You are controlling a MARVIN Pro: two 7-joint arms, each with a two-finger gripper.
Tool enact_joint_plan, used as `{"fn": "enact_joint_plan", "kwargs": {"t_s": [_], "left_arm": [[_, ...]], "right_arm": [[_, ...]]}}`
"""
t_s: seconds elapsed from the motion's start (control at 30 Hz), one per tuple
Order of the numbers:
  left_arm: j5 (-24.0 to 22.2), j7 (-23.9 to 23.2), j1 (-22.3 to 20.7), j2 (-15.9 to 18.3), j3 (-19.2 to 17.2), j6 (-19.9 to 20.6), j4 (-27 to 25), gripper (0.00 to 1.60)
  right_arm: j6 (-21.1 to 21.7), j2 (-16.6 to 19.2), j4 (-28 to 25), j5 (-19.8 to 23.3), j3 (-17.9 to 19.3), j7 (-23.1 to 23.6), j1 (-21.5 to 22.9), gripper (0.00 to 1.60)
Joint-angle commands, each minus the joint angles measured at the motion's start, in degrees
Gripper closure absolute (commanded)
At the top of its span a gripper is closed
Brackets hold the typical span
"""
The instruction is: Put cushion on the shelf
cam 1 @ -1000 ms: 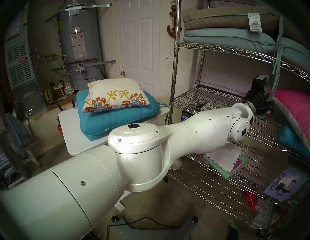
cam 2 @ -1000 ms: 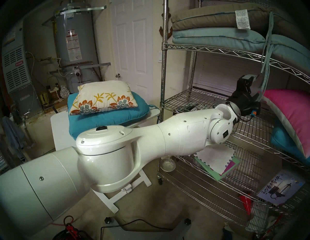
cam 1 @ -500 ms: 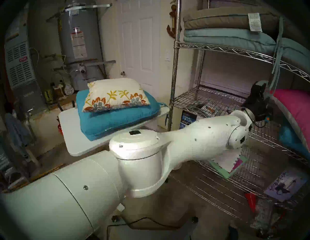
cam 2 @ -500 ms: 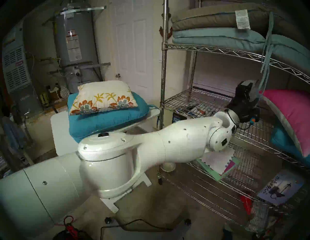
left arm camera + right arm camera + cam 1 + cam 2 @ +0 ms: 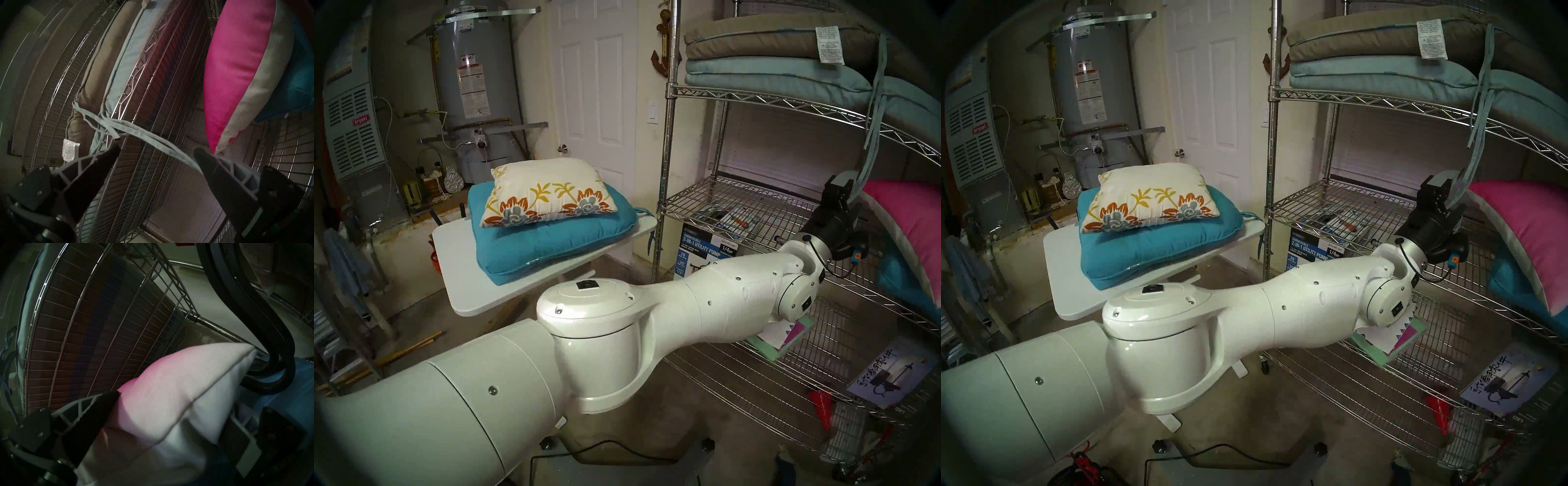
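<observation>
Left end effector (image 5: 841,185), fingers spread wide and empty, is sinking away from the pink pillow (image 5: 911,224) on the shelf (image 5: 755,98); flowered cushion (image 5: 548,193) is waiting on the tabletop (image 5: 463,271).

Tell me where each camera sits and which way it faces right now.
Head left eye: on the head, looking down at the flowered cushion on the teal cushion and the wire shelf; left arm crosses.
Head right eye: nearly the same picture, shifted.
Left wrist: tilted up under the shelf tier; open left gripper, blue cushion ties lying across it, pink pillow.
Right wrist: looking up; right gripper, jaws either side of the pink pillow's pale end.
Shared: both wrists see the pink pillow.
</observation>
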Motion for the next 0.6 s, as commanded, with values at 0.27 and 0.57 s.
{"fn": "enact_joint_plan", "kwargs": {"t_s": [0.27,0.57], "left_arm": [[2.7,7.8,4.0,3.1,0.1,8.4,-6.1,0.00],[3.8,12.8,6.5,5.4,-1.5,15.1,-10.0,0.00]], "right_arm": [[1.3,-2.0,1.0,1.2,-0.1,3.1,-3.3,0.00],[1.7,-2.1,1.1,2.0,-0.1,4.6,-4.2,0.00]]}}
